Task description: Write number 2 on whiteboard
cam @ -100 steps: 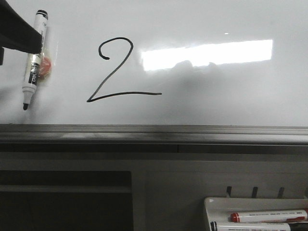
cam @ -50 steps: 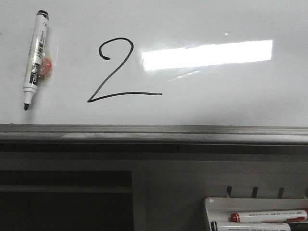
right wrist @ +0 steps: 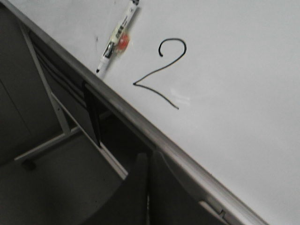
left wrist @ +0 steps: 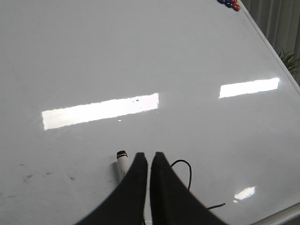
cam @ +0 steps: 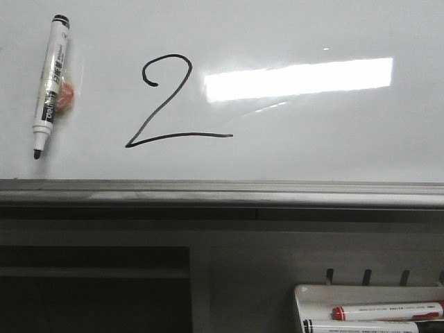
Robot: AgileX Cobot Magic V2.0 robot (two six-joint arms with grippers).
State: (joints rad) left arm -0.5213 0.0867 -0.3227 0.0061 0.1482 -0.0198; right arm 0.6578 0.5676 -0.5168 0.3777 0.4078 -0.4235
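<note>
A black hand-drawn number 2 point(cam: 166, 104) stands on the whiteboard point(cam: 312, 139), left of a bright light reflection; it also shows in the right wrist view point(right wrist: 161, 70). A white black-tipped marker point(cam: 50, 83) with an orange magnet sticks to the board at the far left, tip down. My left gripper point(left wrist: 150, 157) is shut and empty, in front of the board, with the marker's end point(left wrist: 123, 161) just beside it and part of the numeral point(left wrist: 185, 171) behind it. My right gripper point(right wrist: 150, 157) is shut and empty, below the board's grey rim point(right wrist: 140, 122). Neither gripper shows in the front view.
A small white marker tray point(cam: 368, 309) at the lower right holds a red marker point(cam: 385, 311) and another marker. The grey rim point(cam: 222, 191) runs under the board. Several coloured magnets point(left wrist: 229, 3) sit at the board's far corner.
The left arm, which earlier covered part of the marker at the board's far left, has drawn back out of the front view. The marker stays on the board.
</note>
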